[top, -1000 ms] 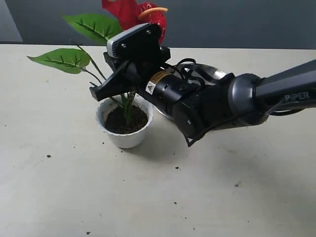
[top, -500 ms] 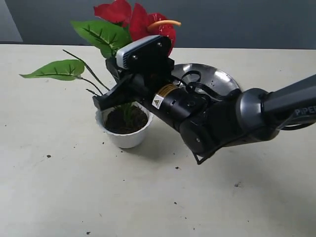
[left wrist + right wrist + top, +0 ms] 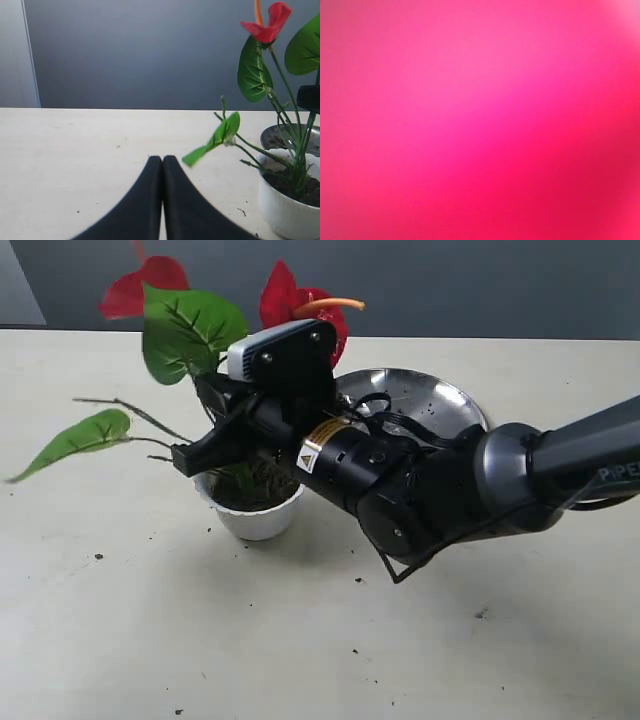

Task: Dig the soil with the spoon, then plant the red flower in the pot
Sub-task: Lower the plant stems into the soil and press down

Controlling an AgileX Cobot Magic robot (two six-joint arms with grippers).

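Note:
The red flower (image 3: 290, 302) stands with its stems in the soil (image 3: 270, 485) of the white pot (image 3: 252, 520) and leans to the left. My right gripper (image 3: 186, 456) reaches over the pot's rim among the stems; its jaws look like one dark shape, so their state is unclear. Blurred red, a bloom against the lens, fills the right wrist view. My left gripper (image 3: 162, 160) is shut and empty above bare table, left of the pot (image 3: 282, 212), soil (image 3: 305, 189) and flower (image 3: 267, 25). The spoon is not visible.
A round steel plate (image 3: 435, 398) lies behind the right arm, to the right of the pot. Stray soil specks (image 3: 98, 557) dot the table in front. A long green leaf (image 3: 70, 443) hangs out low to the pot's left.
The right gripper has moved down and left over the pot. The flower has swung left, its low leaf dropping toward the table. More of the steel plate shows.

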